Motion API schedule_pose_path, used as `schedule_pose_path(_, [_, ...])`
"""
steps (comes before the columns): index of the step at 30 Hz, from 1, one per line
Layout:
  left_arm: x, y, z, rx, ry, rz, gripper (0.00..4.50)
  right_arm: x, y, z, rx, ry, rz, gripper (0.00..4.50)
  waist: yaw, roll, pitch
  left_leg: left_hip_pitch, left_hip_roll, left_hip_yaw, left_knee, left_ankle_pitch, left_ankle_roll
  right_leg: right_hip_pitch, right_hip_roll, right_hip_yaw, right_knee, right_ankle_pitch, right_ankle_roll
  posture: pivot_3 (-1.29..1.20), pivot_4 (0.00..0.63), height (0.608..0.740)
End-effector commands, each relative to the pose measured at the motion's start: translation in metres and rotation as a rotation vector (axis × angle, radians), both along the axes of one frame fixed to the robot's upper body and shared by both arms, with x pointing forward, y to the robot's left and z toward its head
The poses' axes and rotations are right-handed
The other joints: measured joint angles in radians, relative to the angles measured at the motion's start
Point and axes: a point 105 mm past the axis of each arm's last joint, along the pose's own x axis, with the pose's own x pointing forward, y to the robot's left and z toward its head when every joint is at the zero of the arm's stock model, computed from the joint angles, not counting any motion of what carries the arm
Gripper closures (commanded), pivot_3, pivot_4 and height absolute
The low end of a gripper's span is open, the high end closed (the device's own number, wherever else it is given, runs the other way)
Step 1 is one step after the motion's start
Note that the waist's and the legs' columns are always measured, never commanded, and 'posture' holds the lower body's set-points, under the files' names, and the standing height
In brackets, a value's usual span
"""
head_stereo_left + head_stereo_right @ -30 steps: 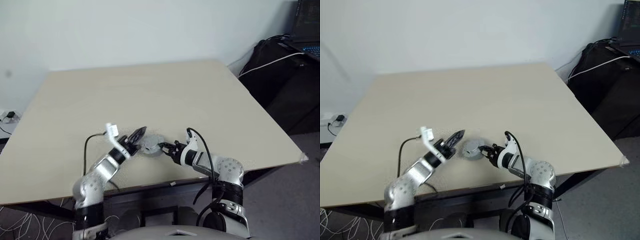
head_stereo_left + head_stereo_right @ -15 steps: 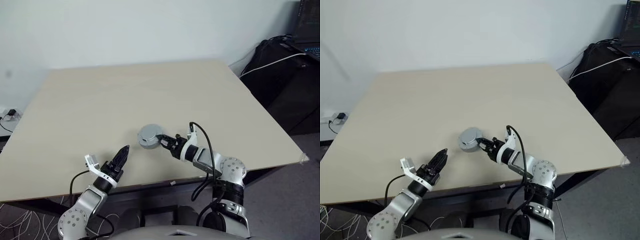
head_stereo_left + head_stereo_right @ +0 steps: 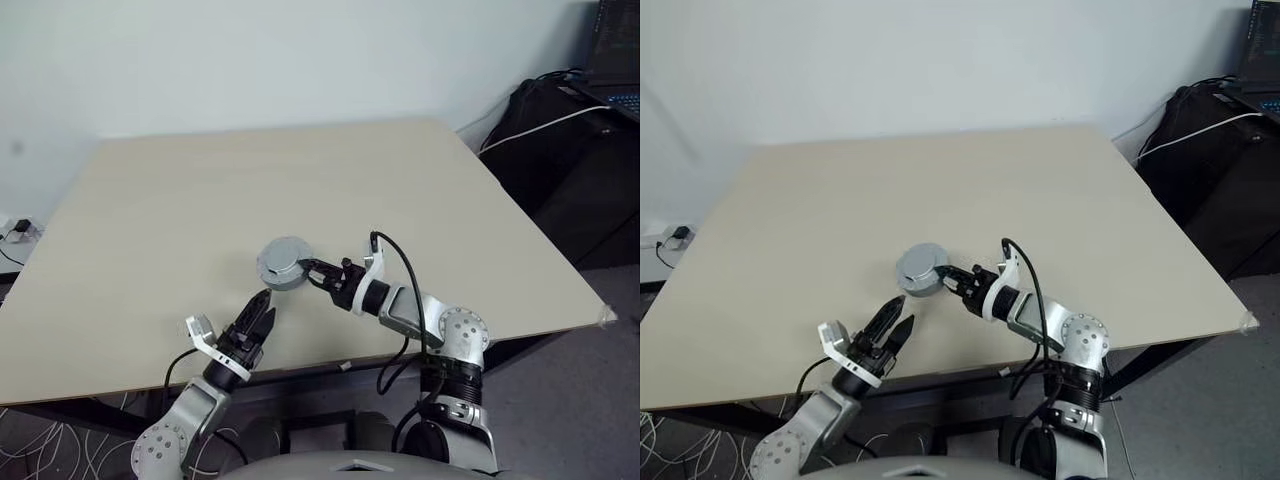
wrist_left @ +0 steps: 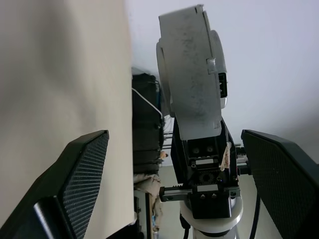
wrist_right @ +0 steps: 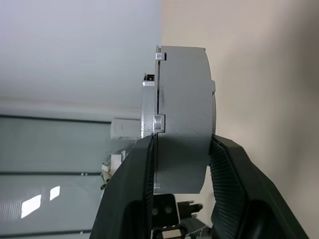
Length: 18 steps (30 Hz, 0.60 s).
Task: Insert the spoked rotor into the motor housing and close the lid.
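Lifted clear of the bench (image 3: 420,180) now: the closed grey assembly, lid (image 3: 283,262) seated over the motor housing (image 5: 182,134), sitting higher and further left in the head view than a second ago, at centre frame. Moving back in from the lower left of the frame: the left hand (image 3: 262,312), pulled off the part and spread wide, holding nothing, its two black fingers (image 4: 75,179) framing the assembly from well apart in its own wrist view. Gripping the stack across its thickness: the right hand (image 3: 308,268), narrowed onto both flat faces, fingers (image 5: 130,199) pressing the lid side and the housing side together. Carrying the whole load on that single pinch, with the round body lying about flat out beyond the pads. Showing no spoked rotor anywhere, so presumably enclosed already; judging the task as nearly finished, with only a set-down remaining. Risking a slip from here: smooth metal faces between two pads, much of the mass out beyond the fingertips, so any quick wrist turn tipping the stack out. Risking also a lid popping off the seam if the pinch eases. Risking a roll off the near edge if dropped on its rim.
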Motion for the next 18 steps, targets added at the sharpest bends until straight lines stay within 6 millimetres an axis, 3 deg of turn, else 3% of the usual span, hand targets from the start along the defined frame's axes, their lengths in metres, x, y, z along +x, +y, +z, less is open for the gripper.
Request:
schedule_pose_path(1, [0.008, -0.009, 0.022, -0.113, -0.093, 0.039, 0.0, -0.022, 0.033, 0.013, 0.142, -0.002, 0.088, 3.19, 0.0, 0.0, 0.0, 0.0, 0.0, 0.0, 0.0, 0.0, 0.0, 0.0, 0.0, 0.0, 0.0, 0.0, 0.0, 0.0, 0.0, 0.74])
schedule_pose_path(8, [0.011, -0.004, 0.038, -0.157, -0.179, 0.107, 0.0, -0.028, 0.034, 0.011, 0.136, 0.017, 0.12, 3.19, 0.0, 0.0, 0.0, 0.0, 0.0, 0.001, 0.0, 0.0, 0.0, 0.0, 0.0, 0.0, 0.0, 0.0, 0.0, 0.0, 0.0, 0.74])
schedule_pose_path(18, [0.013, -0.01, 0.036, -0.194, -0.155, 0.081, 0.0, -0.038, 0.037, 0.01, 0.128, 0.029, 0.176, 3.19, 0.0, 0.0, 0.0, 0.001, 0.0, 0.001, 0.001, 0.0, 0.001, 0.001, 0.001, 0.001, 0.0, 0.0, 0.0, 0.0, 0.0, 0.74])
